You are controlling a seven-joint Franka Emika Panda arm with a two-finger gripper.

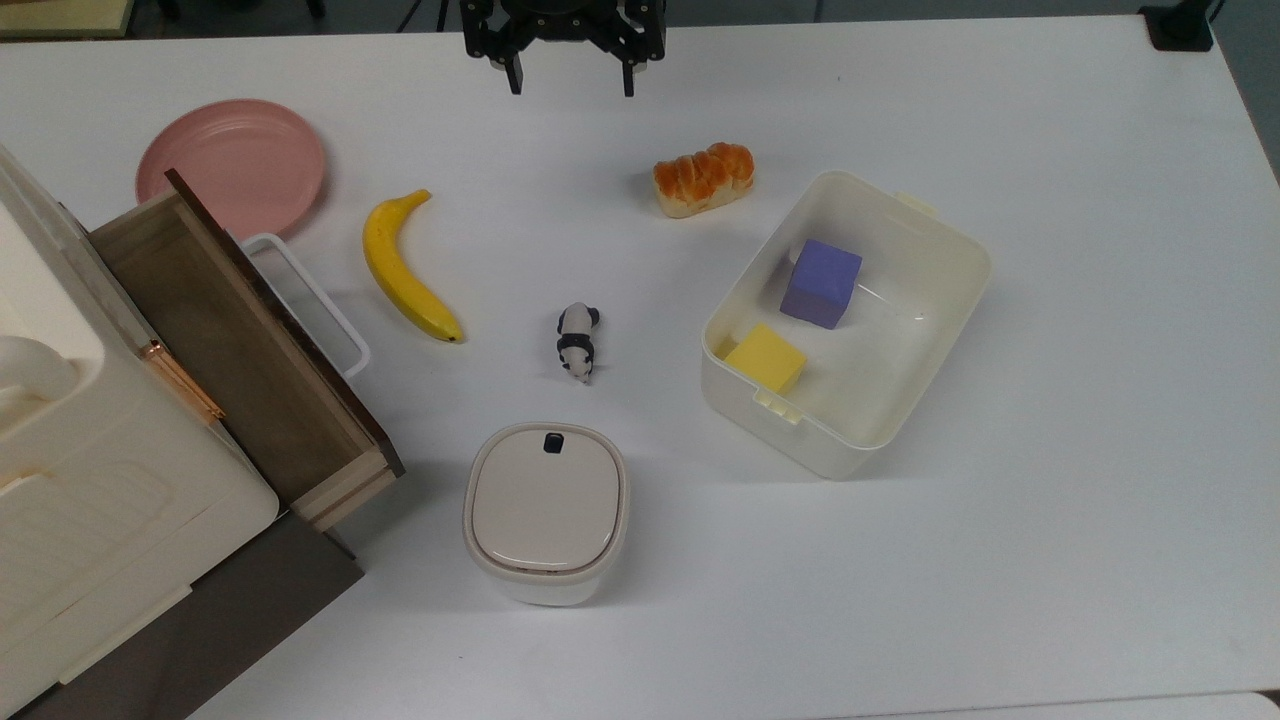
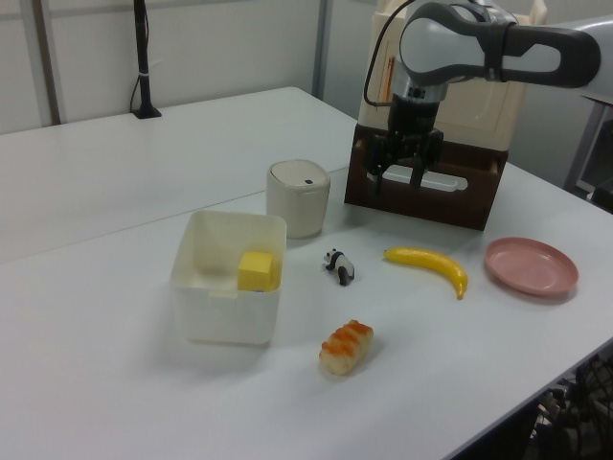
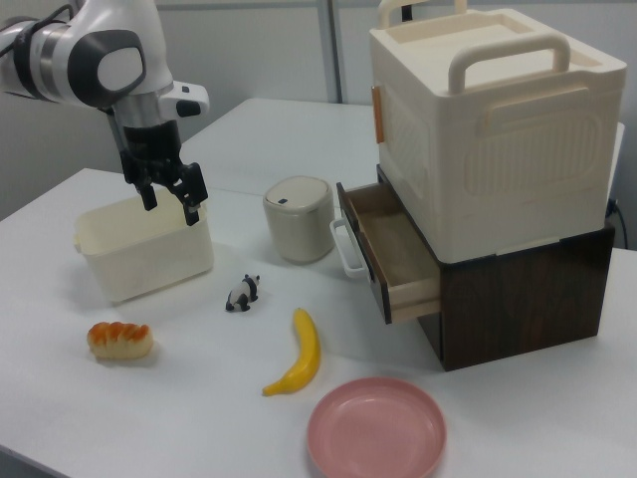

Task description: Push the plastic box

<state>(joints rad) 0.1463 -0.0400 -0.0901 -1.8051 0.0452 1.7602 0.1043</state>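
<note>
**Panda gripper raised above the desk, plastic box untouched**

The gripper (image 1: 567,82) hangs in the air with its two fingers spread apart and nothing between them; in the top view it sits at the desk's (image 1: 1080,560) upper edge, a little left of centre. In the left view the gripper (image 2: 397,182) appears in front of the open wooden drawer (image 2: 426,182), and in the right view the gripper (image 3: 169,198) is seen against the plastic box's (image 3: 144,244) rim; whether it is above the box cannot be told from there.

The plastic box (image 1: 905,400) stands lidless on the desk's right half in the top view, turned at an angle to the desk's edges, well apart from the gripper. Inside it lie a purple cube (image 1: 820,283) and a yellow block (image 1: 765,358), the block against the wall with the latch tab.

Just beyond the box's upper-left corner in the top view lies a bread roll (image 1: 703,178). A panda figurine (image 1: 577,341) lies near the desk's middle, with a banana (image 1: 405,270) to its left and a pink plate (image 1: 232,165) towards the upper-left corner. A lidded container (image 1: 546,512) with a black button stands nearer the lower edge. The cream cabinet (image 3: 493,129) occupies the left edge in the top view, its drawer pulled out.
</note>
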